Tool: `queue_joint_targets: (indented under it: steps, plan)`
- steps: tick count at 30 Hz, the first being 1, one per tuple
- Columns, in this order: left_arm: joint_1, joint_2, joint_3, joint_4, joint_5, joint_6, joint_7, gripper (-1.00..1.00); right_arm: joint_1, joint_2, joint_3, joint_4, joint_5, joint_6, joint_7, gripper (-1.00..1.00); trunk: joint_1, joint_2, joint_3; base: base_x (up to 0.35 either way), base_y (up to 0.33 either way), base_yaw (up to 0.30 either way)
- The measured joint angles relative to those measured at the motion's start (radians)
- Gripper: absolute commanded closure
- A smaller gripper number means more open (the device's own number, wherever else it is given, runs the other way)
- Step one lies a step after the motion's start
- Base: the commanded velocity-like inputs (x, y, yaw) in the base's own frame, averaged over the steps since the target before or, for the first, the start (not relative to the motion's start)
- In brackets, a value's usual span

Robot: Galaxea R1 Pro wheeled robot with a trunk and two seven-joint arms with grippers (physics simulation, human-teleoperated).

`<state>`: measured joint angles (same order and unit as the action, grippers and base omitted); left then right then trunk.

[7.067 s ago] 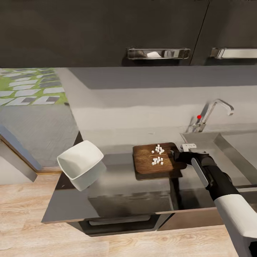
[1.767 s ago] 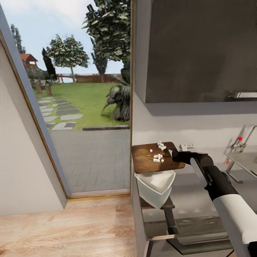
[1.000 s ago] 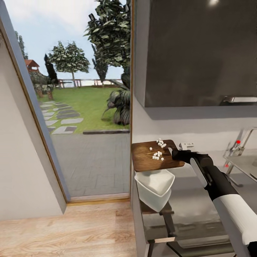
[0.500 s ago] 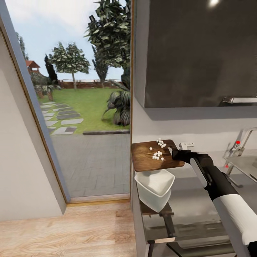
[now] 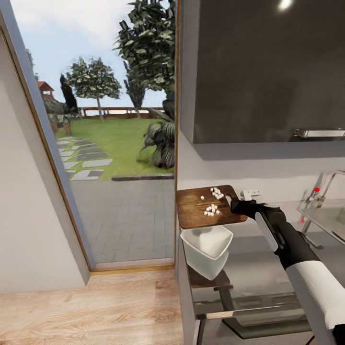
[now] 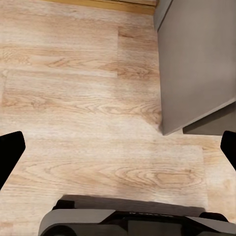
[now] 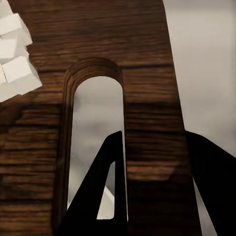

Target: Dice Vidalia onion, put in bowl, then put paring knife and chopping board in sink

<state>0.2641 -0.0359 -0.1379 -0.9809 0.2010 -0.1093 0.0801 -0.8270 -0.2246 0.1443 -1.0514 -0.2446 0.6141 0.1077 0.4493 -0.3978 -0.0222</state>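
Note:
My right gripper (image 5: 235, 206) is shut on the handle end of the chopping board (image 5: 196, 213) and holds it in the air, roughly level. The diced onion (image 5: 213, 200) lies in small white clusters on the board. The white bowl (image 5: 207, 247) sits right under the board, at the left end of the countertop (image 5: 261, 268). In the right wrist view one finger (image 7: 105, 196) passes through the slot of the chopping board (image 7: 142, 59), with diced onion (image 7: 14, 54) beyond. My left gripper (image 6: 118, 147) hangs open over the wooden floor. The sink (image 5: 330, 218) is at the far right. The paring knife is out of view.
A dark upper cabinet (image 5: 268, 72) hangs over the countertop. Left of the counter's end a tall glass door (image 5: 105, 143) looks onto a garden. Light wooden floor (image 5: 86, 306) lies below. The chrome tap (image 5: 326, 184) with a red-tipped lever stands by the sink.
The head view has swung left since the earliest frame. The board, then on the countertop beside the sink, now hangs in my right gripper above the bowl. Little has shifted in the last second.

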Motion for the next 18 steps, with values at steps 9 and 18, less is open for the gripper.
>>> queue_joint_targets:
  steps: [9, 18]
  plan:
    - [0.000, 0.000, 0.000, 0.000, -0.001, 0.000, 0.000, -1.00, 0.000, 0.000, 0.000, 0.002, 0.000, -0.027, -0.001, 1.00, 0.000, 0.000, 0.000, 0.000, 0.000, 0.000]
    - [0.000, 0.000, 0.000, 0.000, -0.001, 0.000, 0.000, -1.00, 0.000, 0.001, 0.001, 0.002, 0.003, -0.028, -0.002, 1.00, 0.000, 0.000, 0.000, 0.000, 0.000, 0.000]
